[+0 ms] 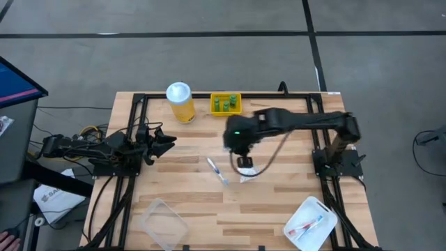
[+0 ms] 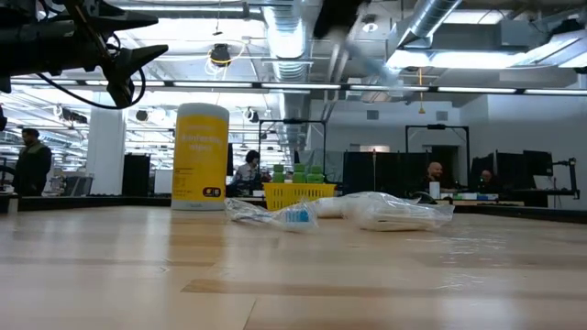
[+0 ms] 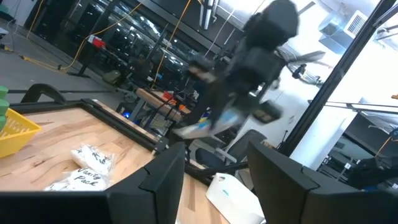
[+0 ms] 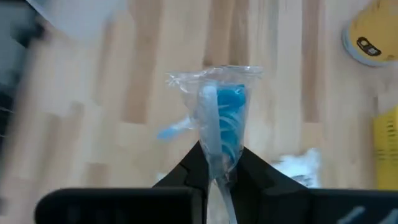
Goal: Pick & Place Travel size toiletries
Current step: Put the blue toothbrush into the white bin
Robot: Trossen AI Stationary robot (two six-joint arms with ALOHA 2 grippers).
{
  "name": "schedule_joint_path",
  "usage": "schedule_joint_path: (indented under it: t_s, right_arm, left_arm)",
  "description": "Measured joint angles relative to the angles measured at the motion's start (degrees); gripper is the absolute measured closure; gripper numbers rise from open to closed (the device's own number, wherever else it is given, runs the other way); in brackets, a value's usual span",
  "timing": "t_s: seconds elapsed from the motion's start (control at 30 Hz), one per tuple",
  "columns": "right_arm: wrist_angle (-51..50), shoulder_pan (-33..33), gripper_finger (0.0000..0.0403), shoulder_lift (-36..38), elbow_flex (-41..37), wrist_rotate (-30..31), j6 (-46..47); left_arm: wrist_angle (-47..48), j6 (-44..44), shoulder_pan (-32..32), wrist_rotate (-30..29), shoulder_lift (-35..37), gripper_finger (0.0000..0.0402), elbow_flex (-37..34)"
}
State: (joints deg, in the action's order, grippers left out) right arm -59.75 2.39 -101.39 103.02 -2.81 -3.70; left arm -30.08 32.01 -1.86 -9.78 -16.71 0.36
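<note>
Two things sit beyond your right gripper [image 4: 214, 167]: yellow jar [image 1: 180, 101] and yellow tray [image 1: 226, 104]. Only its wrist view shows jaws pinching the wrapped blue brush [image 4: 221, 118]; left gripper [image 1: 166, 141] spread.

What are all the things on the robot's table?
tall yellow jar with white lid: one, yellow, far edge of the table
small yellow plastic tray: one, yellow, beside the jar
tiny green pieces: three, green, in the yellow tray
clear-wrapped blue-white brush: one, blue, lifted in the right gripper
blue-white brush stick: one, lying mid-table
crinkled white packets with dark print: about two, white, mid-table near that stick
white tray: one, near right corner, holding a red-white stick and a blue-white one
clear plastic container: one, see-through, near left corner
left gripper: open, waiting over the table's left side
right gripper: shut on the wrapped brush, mid-table
</note>
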Motion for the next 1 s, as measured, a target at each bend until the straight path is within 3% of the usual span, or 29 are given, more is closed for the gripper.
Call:
schedule_joint_path:
  t_s: [0.2, 0.47, 0.6, 0.77, 1.0]
  right_arm:
    - [-0.19, 7.96, 0.0366, 9.81, -0.02, -1.83, 12.55]
    - [-7.44, 24.92, 0.0371, 16.72, -0.02, -0.6, 26.71]
    - [-10.88, 34.78, 0.0365, 16.37, -0.02, 4.65, 36.65]
    - [-18.63, 45.06, 0.0366, 12.07, -0.02, 5.75, 46.43]
    - [-24.41, 55.17, 0.036, 3.27, -0.7, 5.82, 42.99]
  left_arm:
    - [0.0, 0.01, -0.01, -0.01, 0.0, 0.023, 0.01]
    - [0.0, 0.0, 0.0, -0.01, -0.01, 0.023, 0.01]
    - [-0.01, 0.01, 0.0, -0.01, 0.0, 0.023, 0.01]
    - [-0.01, 0.0, 0.01, -0.02, 0.0, 0.023, 0.0]
    - [-0.01, 0.0, 0.01, -0.02, 0.0, 0.023, 0.02]
